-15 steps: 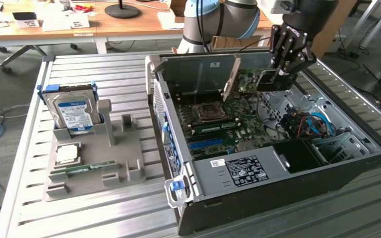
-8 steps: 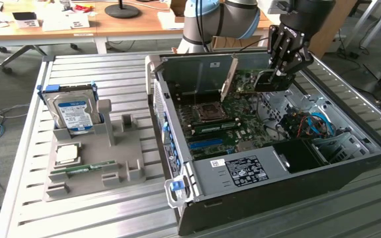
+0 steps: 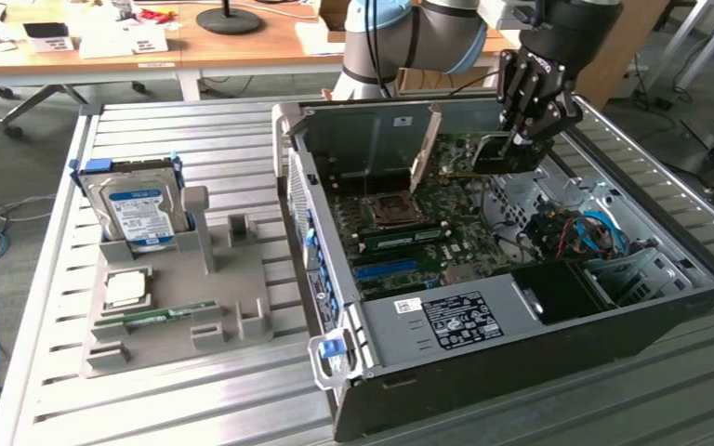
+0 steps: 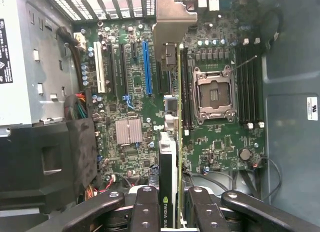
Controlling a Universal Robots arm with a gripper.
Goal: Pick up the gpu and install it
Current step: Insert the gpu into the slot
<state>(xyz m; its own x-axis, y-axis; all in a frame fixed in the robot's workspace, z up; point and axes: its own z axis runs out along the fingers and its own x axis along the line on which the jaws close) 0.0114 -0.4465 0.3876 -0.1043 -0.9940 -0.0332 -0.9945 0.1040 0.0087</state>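
Carrying the whole set-up, a bench (image 3: 146, 409) of ribbed silver metal slats stands in a workroom; wooden desks (image 3: 208, 46) lie well beyond the hand (image 3: 524, 139). Directly under the hand an open computer case (image 3: 519, 381) of black sheet metal rests on its side, baring a green motherboard (image 4: 135, 92) studded with a square steel processor socket (image 4: 214, 95), a long blue slot (image 4: 147, 67) and a finned silver heatsink (image 4: 129, 131). Black jointed fingers (image 4: 145, 212) are narrowed onto the gpu (image 4: 168, 157), pinching the thin flat card edge-on from both sides; its silver bracket (image 4: 172, 22) lies at the end far from the hand, over the board. Whether the card touches a slot cannot be told. Well apart from the hand, a grey moulded tray (image 3: 208, 307) holds an upright blue-labelled hard drive (image 3: 134, 209) and a narrow green memory stick (image 3: 165, 316).
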